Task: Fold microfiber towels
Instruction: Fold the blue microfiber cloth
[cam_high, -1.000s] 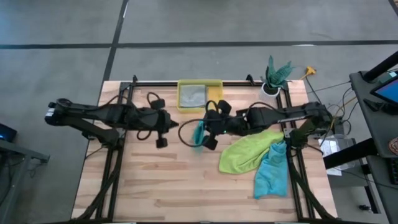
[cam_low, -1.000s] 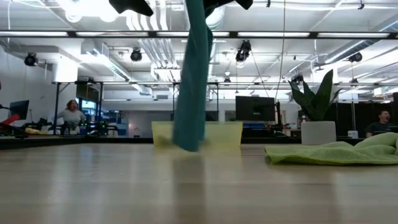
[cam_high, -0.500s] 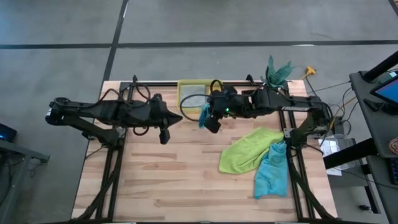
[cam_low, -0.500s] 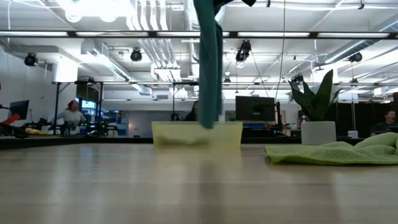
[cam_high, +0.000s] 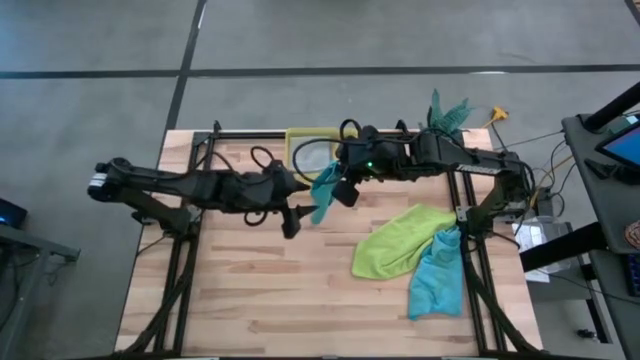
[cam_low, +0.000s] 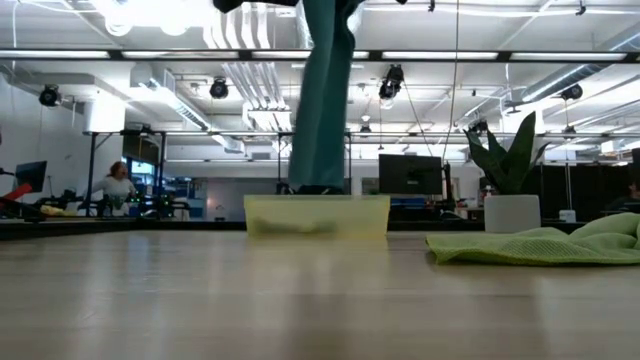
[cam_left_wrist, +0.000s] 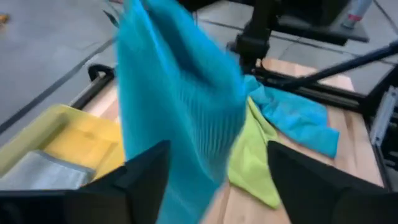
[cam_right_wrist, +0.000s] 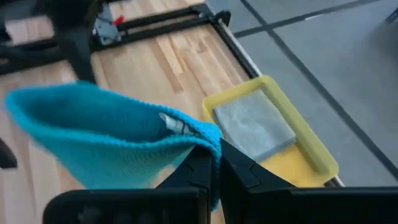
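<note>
The right gripper (cam_right_wrist: 211, 167) has its two dark fingers pressed together on the top edge of a teal-turquoise microfiber towel (cam_right_wrist: 106, 134), pinching it near a small white label so that the cloth hangs down from the jaws; in the high view this right gripper (cam_high: 345, 188) sits over the far middle of the wooden slatted table (cam_high: 250, 290), just in front of the yellow translucent plastic bin (cam_high: 297, 140). The left gripper (cam_left_wrist: 214, 171) stands with its fingers spread wide apart, one to each side of the hanging teal towel, and whether either finger touches the cloth cannot be told; from above the left gripper (cam_high: 293, 213) lies just beside the hanging towel (cam_high: 323, 190). Counted across the views there are four towels: this hanging teal one, a second teal-turquoise towel (cam_high: 437, 275) crumpled near the table's right edge, one larger lime green towel (cam_high: 395, 243) spread beside and partly under it, and one light grey towel (cam_right_wrist: 254, 123) lying folded flat inside the single yellow bin. From table height the held towel (cam_low: 322, 95) drops as a long strip whose lower end hangs at the bin's (cam_low: 317, 215) rim. One potted green plant in a white pot (cam_high: 440, 125) stands at the far right corner of the table.
</note>
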